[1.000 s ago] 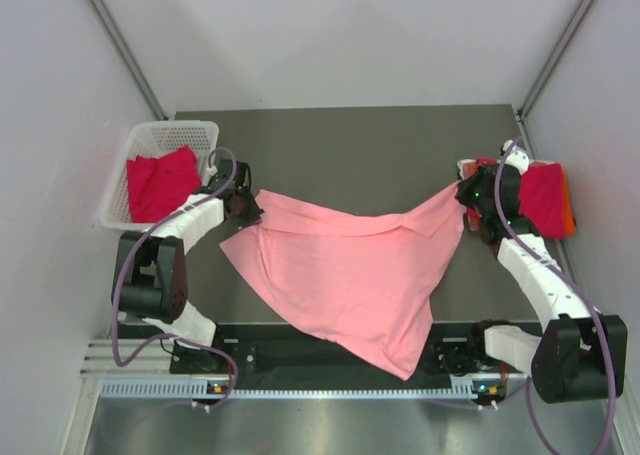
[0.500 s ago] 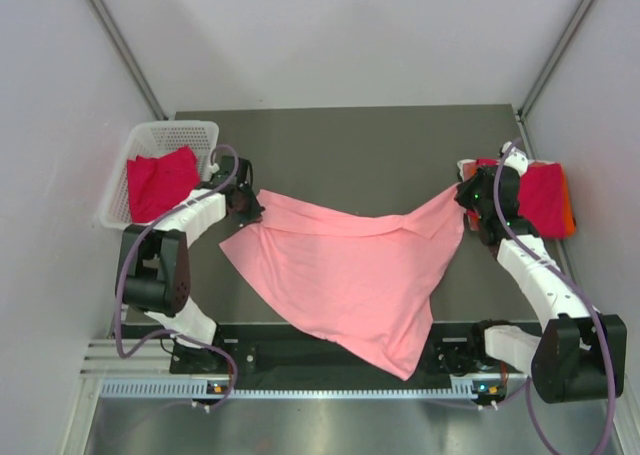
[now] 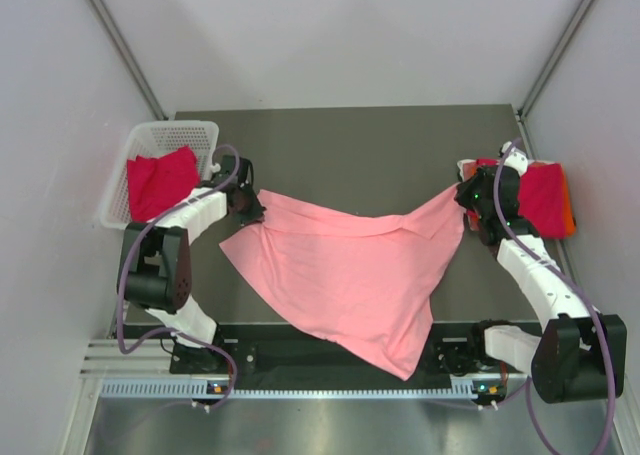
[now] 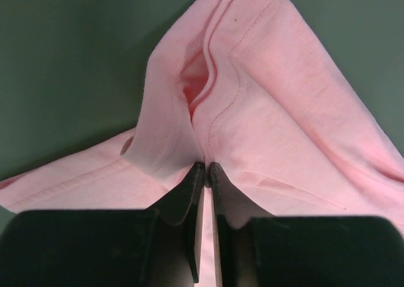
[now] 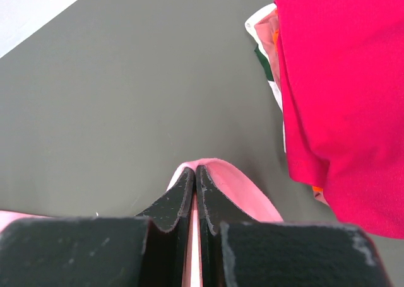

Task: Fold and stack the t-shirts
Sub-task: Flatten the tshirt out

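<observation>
1. Holds the pink t-shirt [image 3: 350,275] stretched low across the tabletop [image 3: 350,145] between both arms, far edge pulled fairly straight, near point draped over the front edge toward the bases.
2. Pinches a bunched, hemmed corner in the left fingers [image 4: 187,195]: nearly together, only a thin slit, pink cloth showing in it.
3. Clamps the opposite corner in the right fingers [image 5: 180,199], pressed tight on a small fold of pink.
4. Puts that right-hand grip just beside a pile of t-shirts [image 3: 545,200] at the right edge, crimson on top, orange and white peeking out; shows another crimson t-shirt [image 3: 160,183] in the white basket [image 3: 165,135] at the left.
5. Looks light, thin and limp: probably sags and wrinkles wherever unsupported, and slides easily over the smooth surface.
6. Calls for holds on stitched hems or seams, where doubled cloth gives more bite; warns against a single layer mid-panel, likely to slip free.
</observation>
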